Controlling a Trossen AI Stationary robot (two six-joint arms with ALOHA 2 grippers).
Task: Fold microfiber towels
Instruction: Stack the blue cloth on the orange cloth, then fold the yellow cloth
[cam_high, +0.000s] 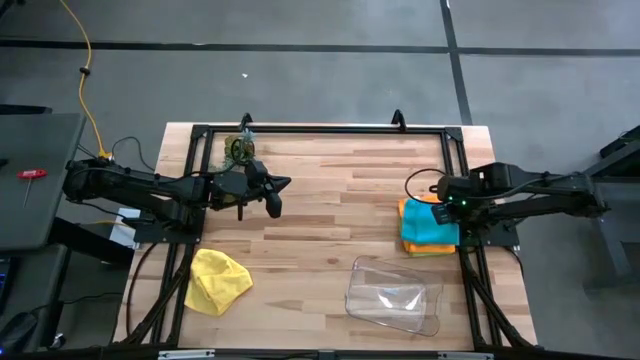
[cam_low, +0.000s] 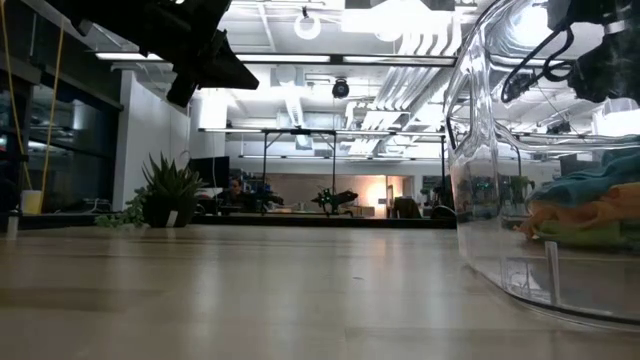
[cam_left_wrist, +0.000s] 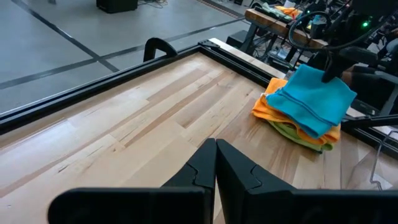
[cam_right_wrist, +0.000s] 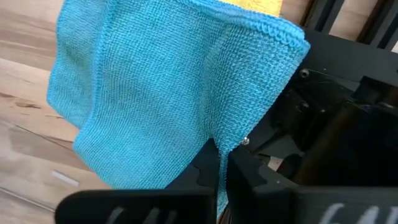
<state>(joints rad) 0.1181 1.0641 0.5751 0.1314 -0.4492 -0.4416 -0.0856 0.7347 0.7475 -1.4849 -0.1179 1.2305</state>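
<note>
**Yellow towel sits nearest my left arm**

From above, the table (cam_high: 320, 200) holds a folded stack at its right edge, teal towel (cam_high: 428, 226) on top of orange (cam_high: 408, 210). The right gripper (cam_right_wrist: 219, 163) hovers over that stack, clenched on the teal towel. The loose yellow towel (cam_high: 217, 280) lies crumpled at the near left. My left gripper (cam_high: 272, 207), clenched on nothing, hangs farther back; I judge it the closer arm.

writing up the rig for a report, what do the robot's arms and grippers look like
Both arms are matte black, built of jointed segments. The left gripper and right gripper each end in two dark angular fingers. A black cable loops over the right arm, where a small green light glows. No markings are legible.
</note>
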